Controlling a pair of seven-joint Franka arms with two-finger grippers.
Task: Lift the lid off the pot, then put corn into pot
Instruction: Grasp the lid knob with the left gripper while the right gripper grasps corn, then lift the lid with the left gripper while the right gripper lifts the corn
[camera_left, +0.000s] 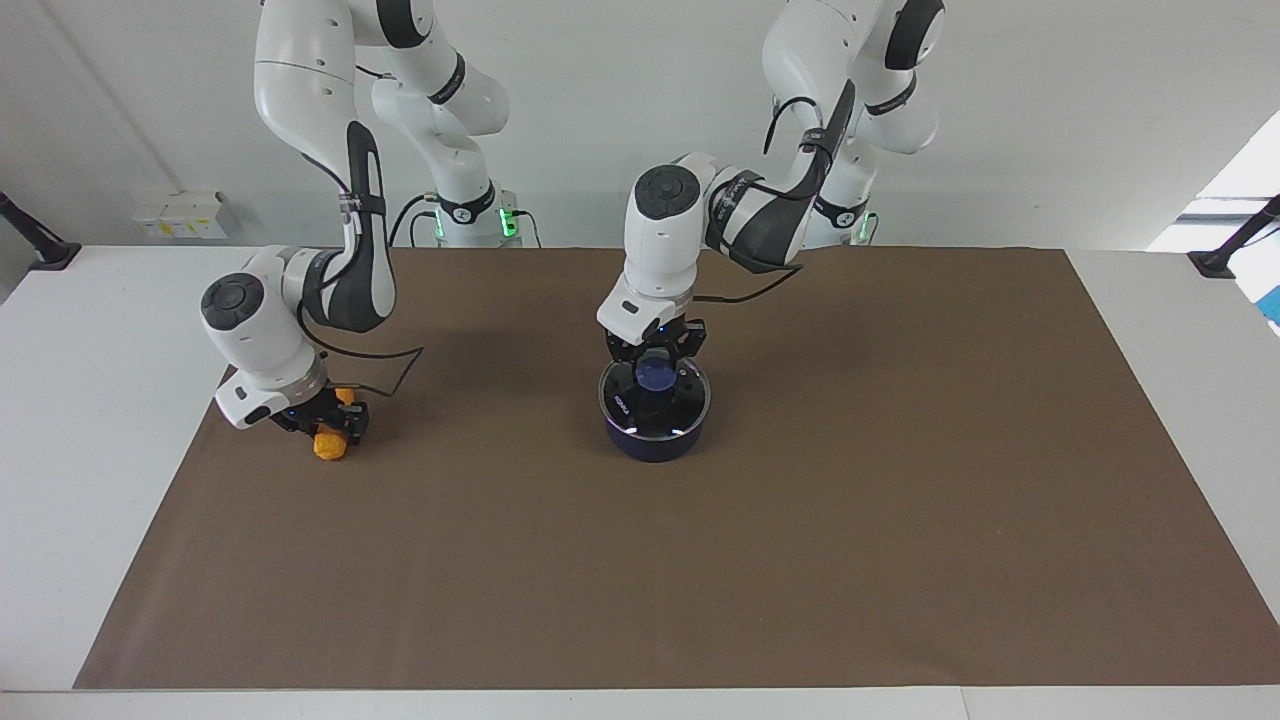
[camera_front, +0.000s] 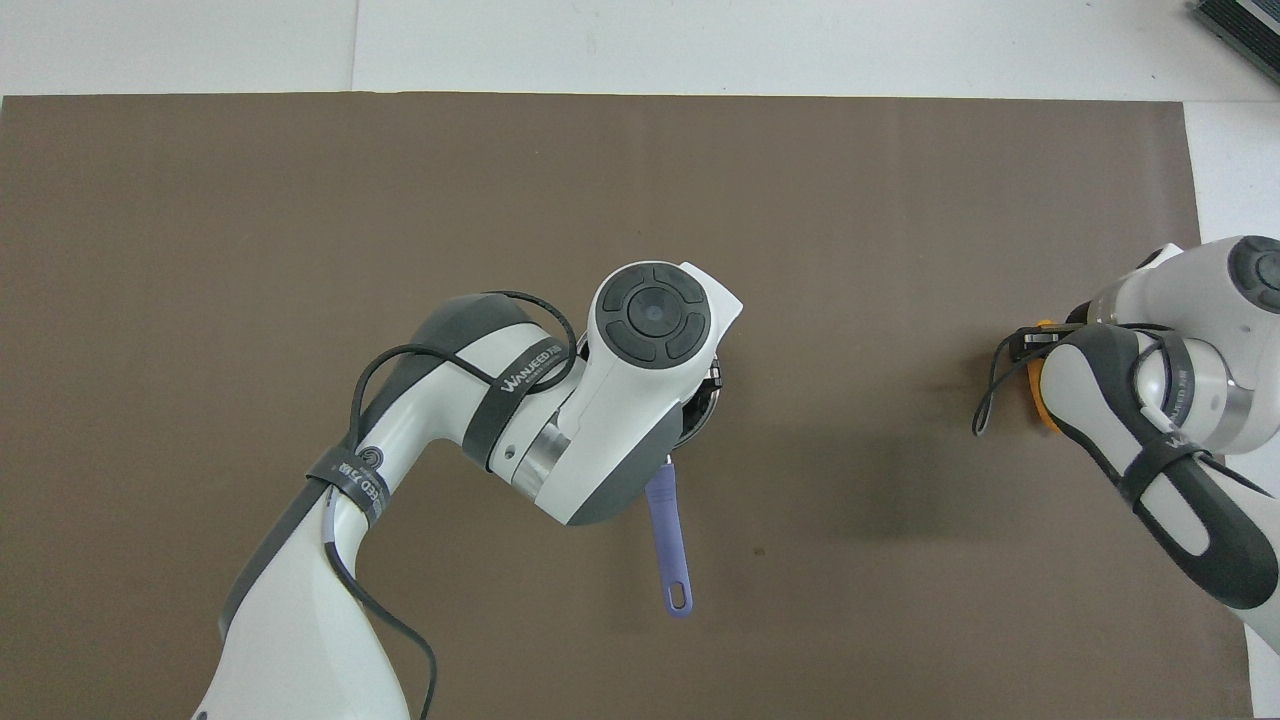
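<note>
The navy pot (camera_left: 655, 447) stands mid-mat with the glass lid (camera_left: 692, 402) on it. Its long blue handle (camera_front: 670, 545) points toward the robots. My left gripper (camera_left: 657, 368) is down on the lid, its fingers closed around the blue knob. The corn (camera_left: 329, 445) lies on the mat toward the right arm's end. My right gripper (camera_left: 335, 420) is down over its middle, fingers closing on it, and both orange ends stick out. In the overhead view the arms hide most of the pot and all but an edge of the corn (camera_front: 1040, 395).
The brown mat (camera_left: 800, 560) covers the table. White table margins (camera_left: 90, 330) lie at both ends. Small white boxes (camera_left: 180, 215) sit at the wall by the right arm's end.
</note>
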